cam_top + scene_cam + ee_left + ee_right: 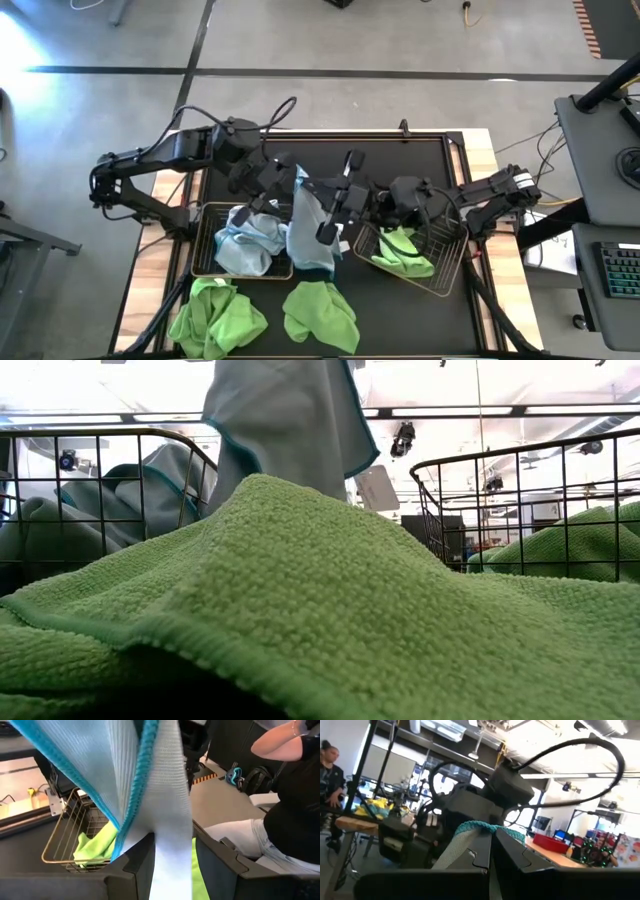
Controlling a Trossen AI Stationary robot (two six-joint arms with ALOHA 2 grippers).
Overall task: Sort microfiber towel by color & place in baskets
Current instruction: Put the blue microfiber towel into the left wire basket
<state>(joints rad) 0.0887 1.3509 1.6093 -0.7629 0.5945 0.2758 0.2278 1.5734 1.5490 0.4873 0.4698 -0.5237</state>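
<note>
Both dark arms reach inward over the table and meet above its middle, sharing one pale blue microfiber towel with a teal hem (pixel 305 232). The left gripper (pixel 283 182) is part open around a fold of it, the cloth running between its two fingers (pixel 137 870). The right gripper (pixel 335 215) is pinched together on the teal edge. The towel hangs below both, just beside the bronze wire-mesh basket holding blue cloths (pixel 205 245); the other wire basket (pixel 448 262), beneath the right arm, holds a lime green cloth (pixel 405 252).
</note>
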